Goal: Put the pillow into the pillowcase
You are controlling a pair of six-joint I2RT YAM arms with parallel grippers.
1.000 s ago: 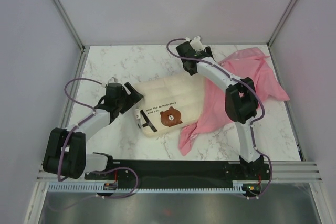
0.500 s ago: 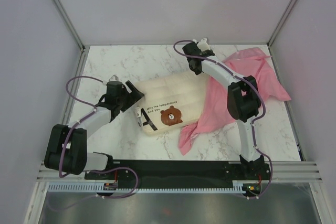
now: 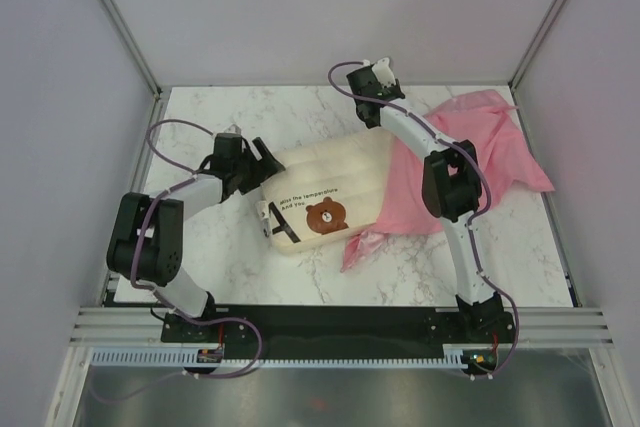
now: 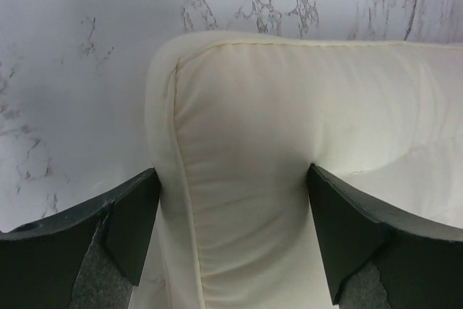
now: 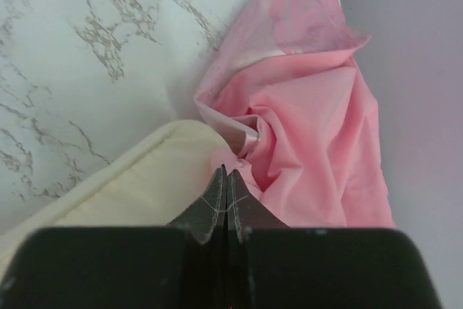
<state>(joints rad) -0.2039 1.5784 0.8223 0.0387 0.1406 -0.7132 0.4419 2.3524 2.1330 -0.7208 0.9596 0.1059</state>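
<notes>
The cream pillow (image 3: pixel 325 179) with a brown bear face lies mid-table, its right end overlapping the pink pillowcase (image 3: pixel 485 142). My left gripper (image 3: pixel 264 164) stands open astride the pillow's left end; in the left wrist view both dark fingers (image 4: pixel 137 215) flank the pillow (image 4: pixel 246 135), which fills the gap between them (image 4: pixel 230 179). At the pillow's far right corner my right gripper (image 3: pixel 377 125) is shut. In the right wrist view its tips (image 5: pixel 228 171) pinch a fold of the pillowcase (image 5: pixel 311 128) beside the pillow's corner (image 5: pixel 145 179).
Most of the pillowcase lies crumpled toward the back right corner, against the right wall (image 3: pixel 590 147). White marble tabletop (image 3: pixel 230 117) shows around the pillow. The arms' base rail (image 3: pixel 330 319) runs along the near edge.
My right gripper has closed on the pillowcase's fold, and the fabric's near tail has drawn up. My left gripper has moved toward the back and straddles the pillow's end.
</notes>
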